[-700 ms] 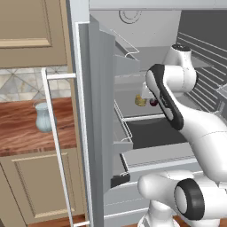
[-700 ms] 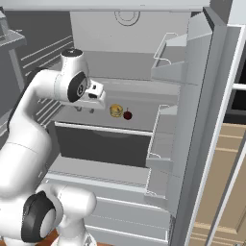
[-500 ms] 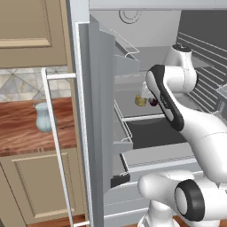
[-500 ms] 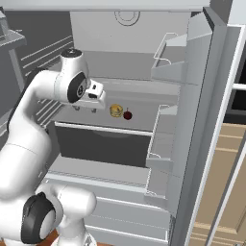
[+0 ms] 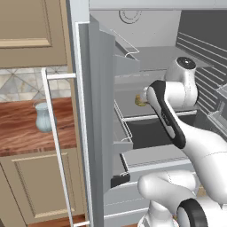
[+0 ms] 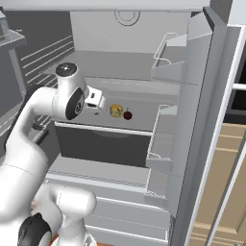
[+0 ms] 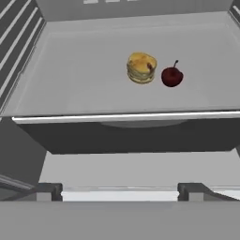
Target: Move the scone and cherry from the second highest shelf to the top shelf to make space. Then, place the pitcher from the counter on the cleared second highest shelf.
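The golden-tan scone (image 7: 141, 68) and the dark red cherry (image 7: 172, 76) sit side by side on the second highest shelf (image 7: 70, 79), the cherry just right of the scone. My gripper (image 7: 121, 192) is open and empty, level with the shelf's front edge and short of both. From the right base view, the gripper (image 6: 97, 102) hangs just left of the scone (image 6: 116, 110) and cherry (image 6: 127, 115), under the top shelf (image 6: 110, 65). The pale blue pitcher (image 5: 43, 117) stands on the wood counter (image 5: 22, 137), left of the fridge.
The open fridge door (image 5: 99, 111) with its wire bins stands between the counter and the shelves. Another door with bins (image 6: 192, 96) flanks the right side. A dark open compartment lies under the second shelf.
The arm has dipped slightly lower in front of the second highest shelf. The scone, cherry and pitcher have not moved.
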Controlling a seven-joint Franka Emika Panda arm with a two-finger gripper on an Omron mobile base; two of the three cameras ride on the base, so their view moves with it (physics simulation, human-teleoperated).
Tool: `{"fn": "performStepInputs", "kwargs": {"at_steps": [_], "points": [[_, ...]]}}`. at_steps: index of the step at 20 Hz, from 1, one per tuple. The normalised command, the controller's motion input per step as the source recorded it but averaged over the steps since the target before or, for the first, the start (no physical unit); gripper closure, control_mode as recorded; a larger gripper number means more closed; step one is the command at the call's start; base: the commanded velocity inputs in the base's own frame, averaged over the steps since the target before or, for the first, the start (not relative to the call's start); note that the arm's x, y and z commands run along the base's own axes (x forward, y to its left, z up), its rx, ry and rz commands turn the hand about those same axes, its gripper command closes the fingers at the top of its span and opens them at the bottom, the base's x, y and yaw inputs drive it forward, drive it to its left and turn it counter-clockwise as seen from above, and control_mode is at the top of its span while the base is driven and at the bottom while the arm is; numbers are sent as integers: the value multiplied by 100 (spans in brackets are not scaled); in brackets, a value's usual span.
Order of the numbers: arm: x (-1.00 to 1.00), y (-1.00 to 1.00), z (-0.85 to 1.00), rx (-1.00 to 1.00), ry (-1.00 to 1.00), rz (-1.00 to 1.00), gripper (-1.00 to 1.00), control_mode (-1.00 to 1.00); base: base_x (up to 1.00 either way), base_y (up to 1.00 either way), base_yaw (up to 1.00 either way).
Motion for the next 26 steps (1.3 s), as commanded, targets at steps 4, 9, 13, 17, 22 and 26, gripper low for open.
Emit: {"fn": "performStepInputs", "kwargs": {"at_steps": [4, 9, 13, 17, 22, 26], "points": [[0, -2, -12, 0, -12, -2, -100, -100, 0, 0, 0], [14, -6, -27, -1, -5, -7, -100, -100, 0, 0, 0], [25, -14, -31, -1, -1, -15, -100, -100, 0, 0, 0], [37, -11, -10, 0, 0, -10, -100, -100, 0, 0, 0], [42, 0, 0, 0, 0, -3, -100, -100, 0, 0, 0], [35, 0, -9, 0, -2, -1, -100, -100, 0, 0, 0]]}}
